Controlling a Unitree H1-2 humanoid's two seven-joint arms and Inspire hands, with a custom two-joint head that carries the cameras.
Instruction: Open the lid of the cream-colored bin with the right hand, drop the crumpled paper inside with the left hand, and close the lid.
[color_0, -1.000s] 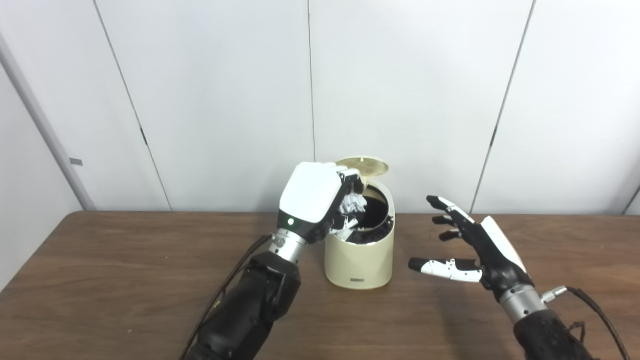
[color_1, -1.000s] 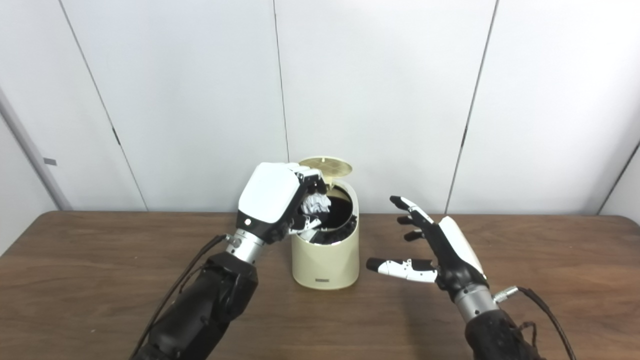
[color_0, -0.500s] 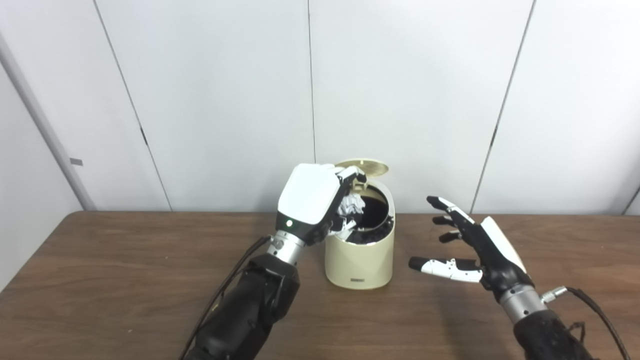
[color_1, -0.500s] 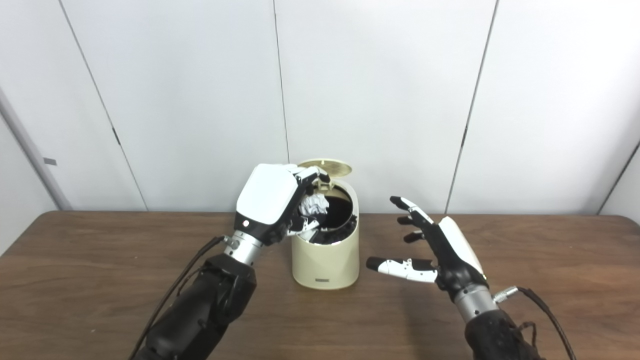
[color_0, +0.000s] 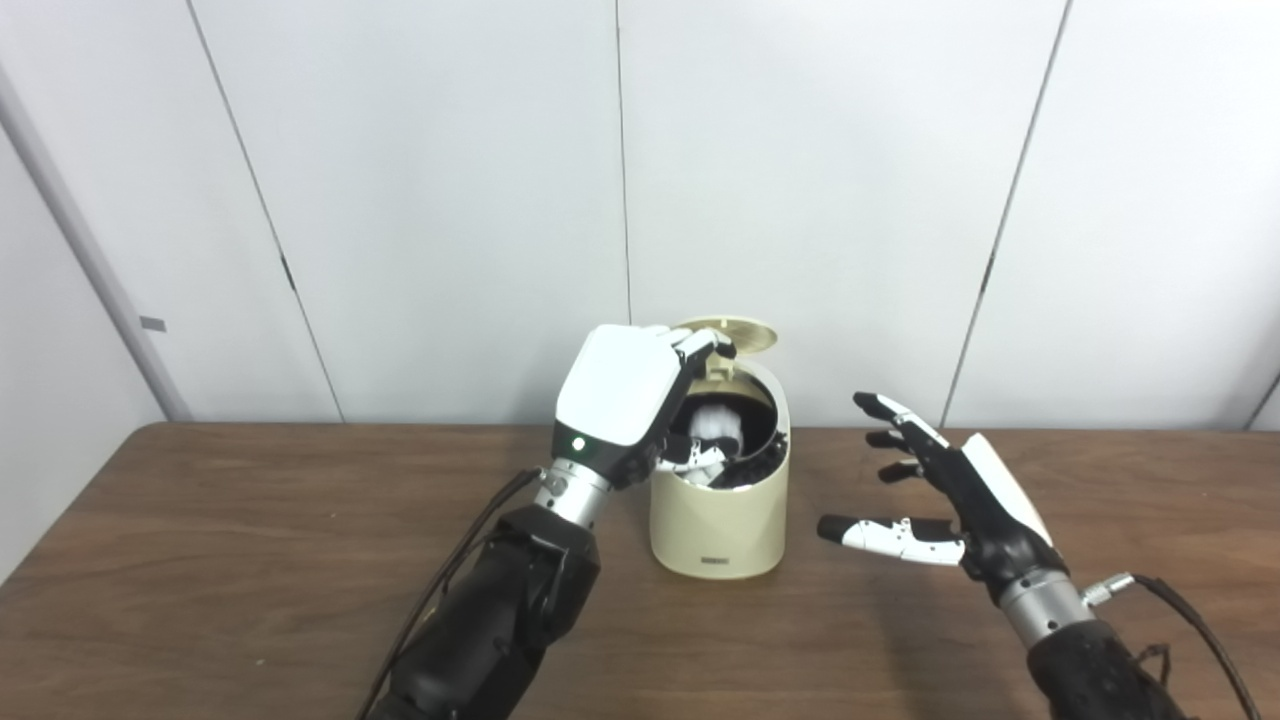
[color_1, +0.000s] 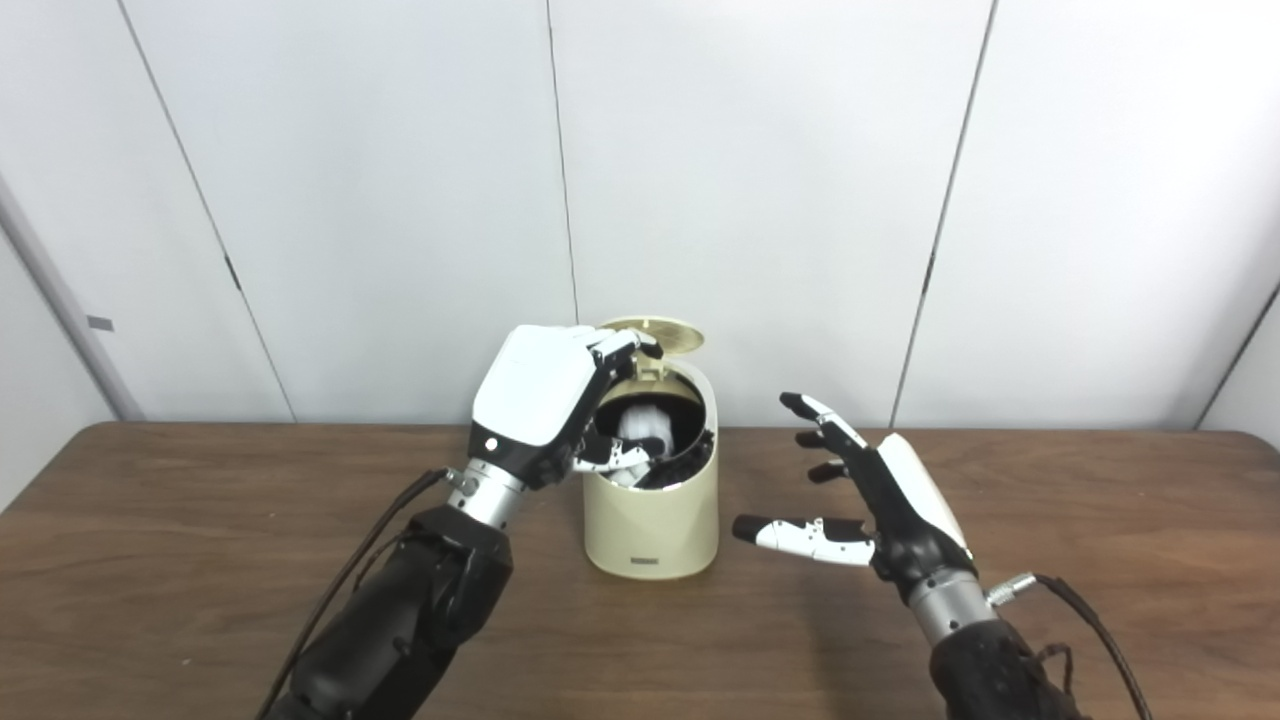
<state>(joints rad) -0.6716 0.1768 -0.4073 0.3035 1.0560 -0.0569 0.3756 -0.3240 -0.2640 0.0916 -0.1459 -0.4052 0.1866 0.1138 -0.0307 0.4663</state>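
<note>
Left eye view shows the table (color_0: 200, 520), then the cream-colored bin (color_0: 718, 520) with its lid (color_0: 735, 333) tipped up. The left hand (color_0: 625, 400) hovers at the rim, fingers still curled, holding nothing; the crumpled paper (color_0: 716, 425) sits inside. The right hand (color_0: 950, 500) waits open and empty beside it. Withdrawing carelessly, fingers could snag the rim and tip the bin.

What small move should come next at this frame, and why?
Probably lift the left hand up and away from the bin. The crumpled paper now sits inside the opening, apparently released, and the lid stands open. The right hand waits open beside the bin to close it.
</note>
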